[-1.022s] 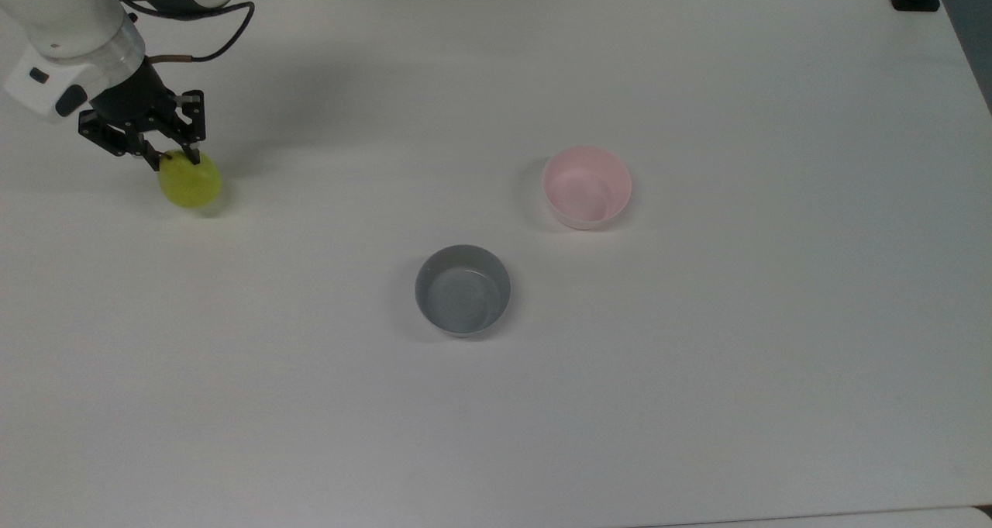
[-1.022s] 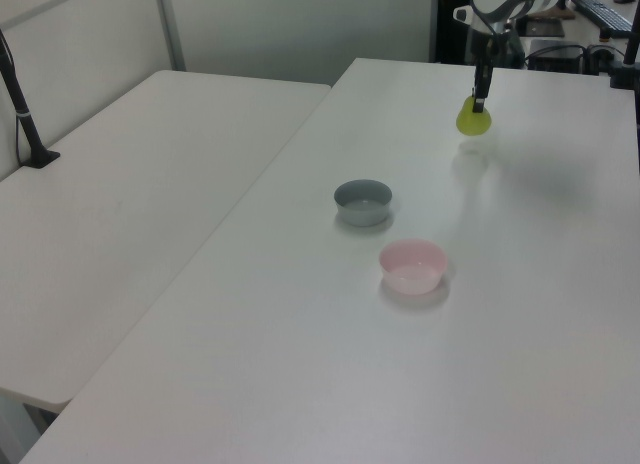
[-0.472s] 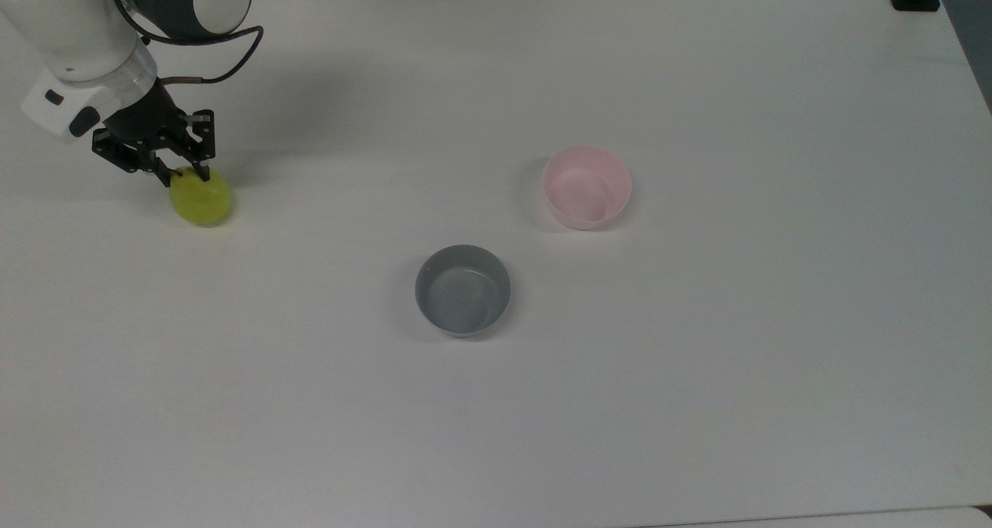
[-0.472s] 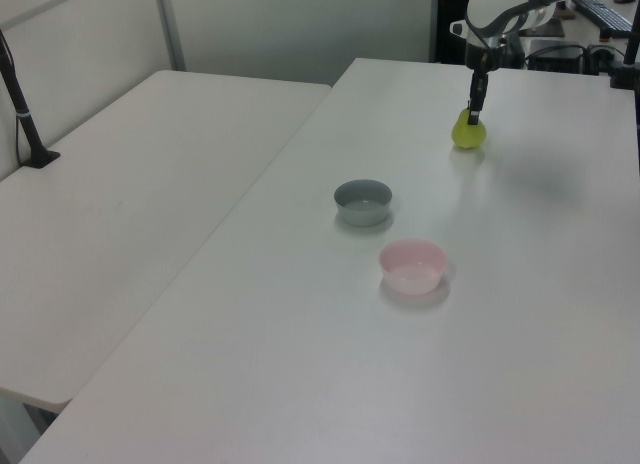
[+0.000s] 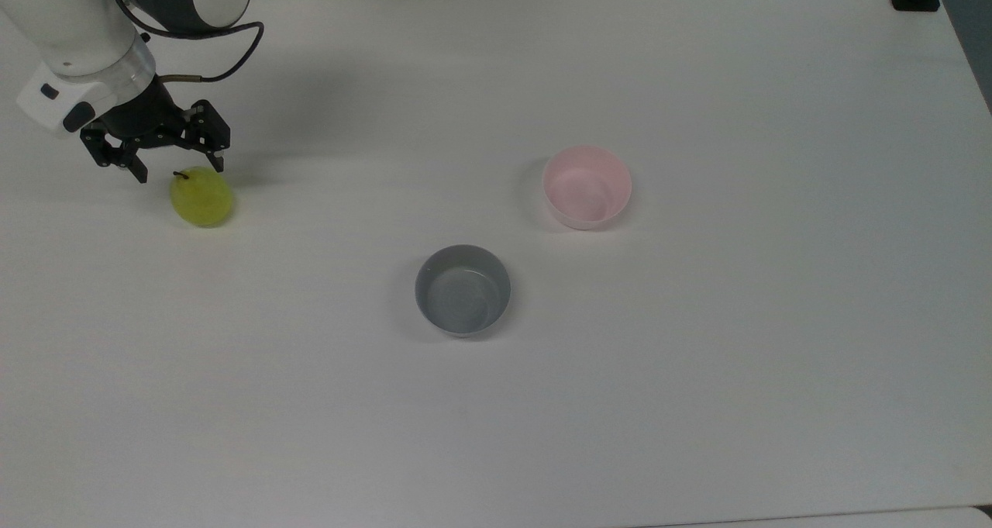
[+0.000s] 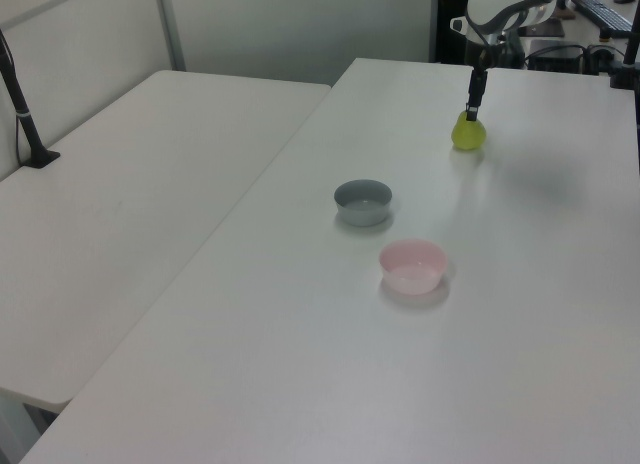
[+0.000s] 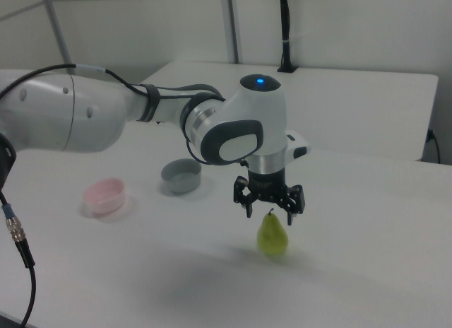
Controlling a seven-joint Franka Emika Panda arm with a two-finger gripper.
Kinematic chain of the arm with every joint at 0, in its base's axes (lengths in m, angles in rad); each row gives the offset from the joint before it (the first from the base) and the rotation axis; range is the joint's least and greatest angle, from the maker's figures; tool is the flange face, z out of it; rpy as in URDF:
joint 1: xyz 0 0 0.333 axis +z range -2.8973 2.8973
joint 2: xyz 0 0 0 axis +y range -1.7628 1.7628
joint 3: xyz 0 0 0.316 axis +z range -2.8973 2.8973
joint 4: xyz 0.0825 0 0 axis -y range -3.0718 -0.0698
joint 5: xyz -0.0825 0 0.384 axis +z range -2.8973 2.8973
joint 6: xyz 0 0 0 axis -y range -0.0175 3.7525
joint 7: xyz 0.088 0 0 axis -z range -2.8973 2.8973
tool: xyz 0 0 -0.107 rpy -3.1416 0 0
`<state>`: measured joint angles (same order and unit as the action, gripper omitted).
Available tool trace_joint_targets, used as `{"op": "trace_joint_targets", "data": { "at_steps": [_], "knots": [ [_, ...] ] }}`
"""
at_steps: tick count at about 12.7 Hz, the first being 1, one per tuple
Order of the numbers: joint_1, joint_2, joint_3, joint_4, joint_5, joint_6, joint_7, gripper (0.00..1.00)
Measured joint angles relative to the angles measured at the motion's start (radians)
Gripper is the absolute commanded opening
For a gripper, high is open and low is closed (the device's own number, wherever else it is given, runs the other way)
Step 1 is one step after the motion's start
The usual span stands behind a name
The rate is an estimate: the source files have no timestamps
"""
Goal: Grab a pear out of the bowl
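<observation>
The yellow-green pear [image 5: 201, 197] stands on the white table at the top view's far left, stem up [image 7: 272, 235] [image 6: 468, 131]. My gripper [image 5: 180, 173] hovers just above its top, open, with a black finger on either side of the stem and nothing held [image 7: 270, 213] [image 6: 473, 106]. The pale pink bowl [image 5: 587, 187] sits empty right of centre in the top view, far from the pear [image 6: 411, 266] [image 7: 104, 195].
An empty grey bowl [image 5: 463, 289] stands near the table's middle [image 6: 362, 201] [image 7: 181, 176]. A second white table [image 6: 130, 204] adjoins on the left view's left. The white arm [image 7: 127, 123] reaches over the table's edge above the pear.
The gripper lowered the pear onto the table, then opened and let it go. The pear now stands alone, and the fingers have spread apart just above it.
</observation>
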<state>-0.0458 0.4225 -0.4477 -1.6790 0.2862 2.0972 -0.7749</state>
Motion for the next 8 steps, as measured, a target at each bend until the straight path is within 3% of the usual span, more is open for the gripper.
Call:
{"op": "trace_joint_targets", "data": {
  "at_steps": [2,4,8],
  "knots": [
    [0.01,-0.035,0.001,0.005,0.0,-0.042,0.028,1.0],
    [0.014,-0.109,0.001,0.039,-0.046,-0.193,0.084,1.0],
    [0.059,-0.272,0.003,0.096,-0.135,-0.437,0.325,1.0]
  ]
}}
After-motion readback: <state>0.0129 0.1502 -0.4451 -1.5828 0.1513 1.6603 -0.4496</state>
